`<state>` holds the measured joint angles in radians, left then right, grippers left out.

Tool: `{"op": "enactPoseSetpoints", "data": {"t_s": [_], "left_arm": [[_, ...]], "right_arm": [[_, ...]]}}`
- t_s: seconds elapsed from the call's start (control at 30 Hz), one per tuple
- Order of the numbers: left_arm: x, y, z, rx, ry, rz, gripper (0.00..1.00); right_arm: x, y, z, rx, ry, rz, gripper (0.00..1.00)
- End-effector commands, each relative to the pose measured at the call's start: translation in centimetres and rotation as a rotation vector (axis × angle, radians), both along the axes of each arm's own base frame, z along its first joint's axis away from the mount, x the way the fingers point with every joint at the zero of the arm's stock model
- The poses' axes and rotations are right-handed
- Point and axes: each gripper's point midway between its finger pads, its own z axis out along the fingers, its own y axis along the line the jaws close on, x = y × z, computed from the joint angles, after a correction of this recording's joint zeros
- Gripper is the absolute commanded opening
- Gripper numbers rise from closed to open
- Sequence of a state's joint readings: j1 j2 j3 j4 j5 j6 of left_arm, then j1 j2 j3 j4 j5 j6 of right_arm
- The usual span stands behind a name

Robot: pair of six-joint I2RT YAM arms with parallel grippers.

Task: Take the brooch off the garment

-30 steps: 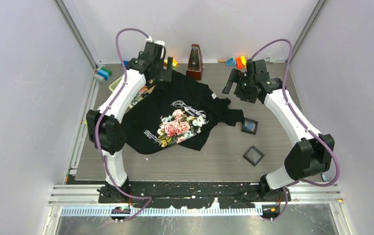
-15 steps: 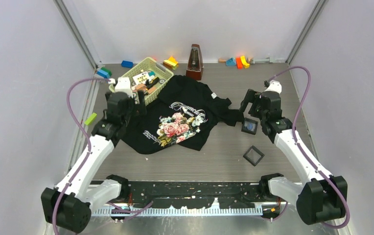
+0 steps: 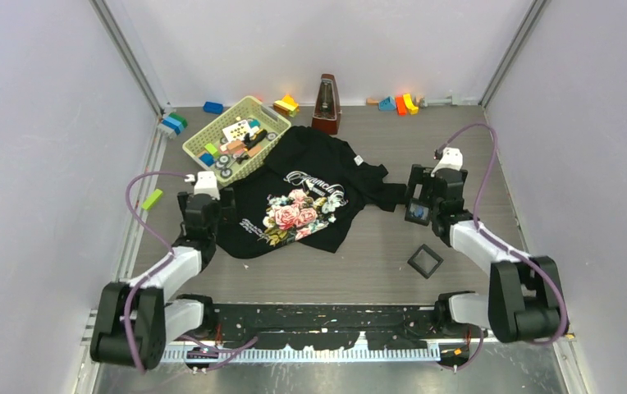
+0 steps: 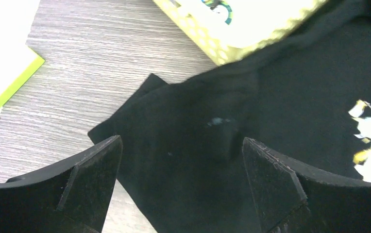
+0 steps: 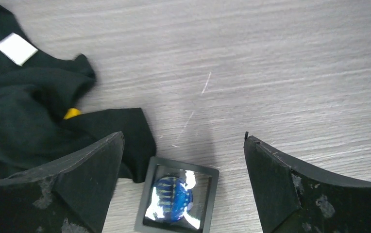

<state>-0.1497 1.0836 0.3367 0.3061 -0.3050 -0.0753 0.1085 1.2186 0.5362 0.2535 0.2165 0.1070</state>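
The garment [image 3: 302, 197] is a black T-shirt with a rose print, lying spread on the table. The brooch [image 5: 174, 198] is a small round blue piece lying inside a small black square box [image 5: 147, 194], just off the shirt's right sleeve; it also shows in the top view [image 3: 416, 213]. My right gripper [image 5: 183, 138] is open and empty, low over that box, with the box between its fingers [image 3: 425, 190]. My left gripper [image 4: 181, 145] is open and empty over the shirt's left sleeve [image 4: 198, 160], at the shirt's left edge [image 3: 209, 212].
A second black square box [image 3: 425, 261] lies nearer the front. A yellow basket [image 3: 249, 100] of small items touches the shirt's back left. A metronome [image 3: 326, 105] and toy blocks [image 3: 400, 103] stand along the back wall. A green strip [image 3: 153, 199] lies left.
Both arms have drawn back from the far side toward the near edge. The left gripper went from the basket to the left sleeve; the right gripper came down over the box.
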Motion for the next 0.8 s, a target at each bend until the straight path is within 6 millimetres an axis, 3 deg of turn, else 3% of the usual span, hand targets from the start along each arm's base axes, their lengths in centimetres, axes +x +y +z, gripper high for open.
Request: {"op": "enactPoseSetpoints", "data": {"t_s": [0.0,0.17,0.23,0.37,0.5,0.57,0.67,0.77], "left_arm": [[3.5,0.2,1.8,-0.049,-0.171,-0.068,0.94],[5.6,0.7,1.0,-0.050,-0.133,-0.092,0.87],[6.1,1.4,1.1,-0.082,-0.154,-0.066,0.85],[6.8,0.2,-0.7,-0.121,-0.237,-0.149,0.85],[6.8,0.7,-1.1,-0.129,-0.192,-0.108,0.95],[7.0,-0.2,-1.0,-0.125,-0.203,-0.172,0.99],[7.0,-1.5,-1.2,-0.122,-0.168,-0.257,1.00],[7.0,-1.6,-1.1,-0.120,-0.178,-0.260,1.00]], "right_arm": [[2.0,-1.7,-0.2,-0.048,-0.135,-0.081,1.00],[1.8,-3.9,-3.3,-0.033,-0.186,-0.181,0.98],[1.1,-5.7,-3.5,0.004,-0.259,-0.269,0.95],[1.2,-5.9,-3.6,0.022,-0.253,-0.265,0.85],[1.4,-5.6,-3.7,0.022,-0.248,-0.245,0.82],[1.8,-5.5,-3.9,0.017,-0.217,-0.238,0.81],[1.9,-5.6,-4.0,0.014,-0.207,-0.242,0.98],[1.8,-5.6,-4.0,0.015,-0.209,-0.242,0.99]]}}
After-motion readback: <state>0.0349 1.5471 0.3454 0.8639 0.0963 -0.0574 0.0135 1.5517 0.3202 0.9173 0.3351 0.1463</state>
